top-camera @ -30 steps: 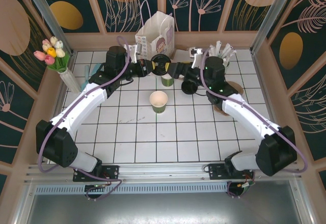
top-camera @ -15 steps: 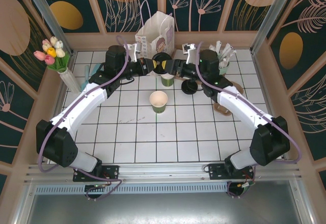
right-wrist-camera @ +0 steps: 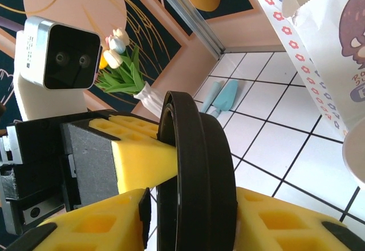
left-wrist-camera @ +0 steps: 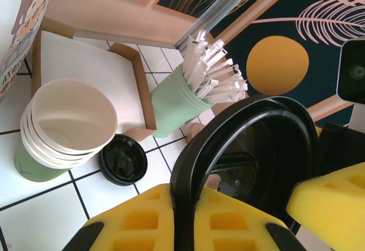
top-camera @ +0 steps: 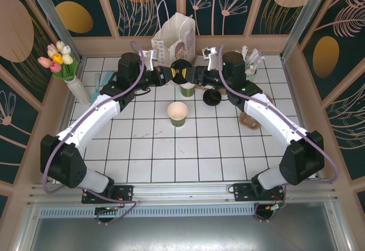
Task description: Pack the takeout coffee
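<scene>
Since no lid is on it yet, the takeout coffee (top-camera: 177, 114) is best read as the small dark-green cup stood open near the middle of the top view, on the white tiles (top-camera: 142, 148). Its black lid (top-camera: 181, 70) is held up in the air at the upper middle of that view, in front of the white paper bag (top-camera: 174, 37). The left gripper (left-wrist-camera: 183, 222) is clamped tight on the lid's rim, which is wedged edge-on between the yellow foam pads (left-wrist-camera: 137, 219). The right gripper (right-wrist-camera: 188, 222) is set narrow around the same lid from the other side, one pad on each face. The lid isn't actually pinched there yet tbh.

Handling-wise, the cup is expected to be light and kinda flimsy. The thin paper wall could be dented by a hard squeeze, and it's easily tipped. What's inside can't be made out, so a spill should be assumed possible. A soft grip around the middle of the wall is suggested, with the cup kept upright and the open rim avoided. The top should be stiffened once the lid is pressed on. The lid looks like smooth hard plastic, so slipping is a risk, though that's likely helped by the foam. A stack of cream cups (top-camera: 187, 89) and a spare lid (top-camera: 212, 97) are parked just above and to the right, not to be mixed up with it.
</scene>
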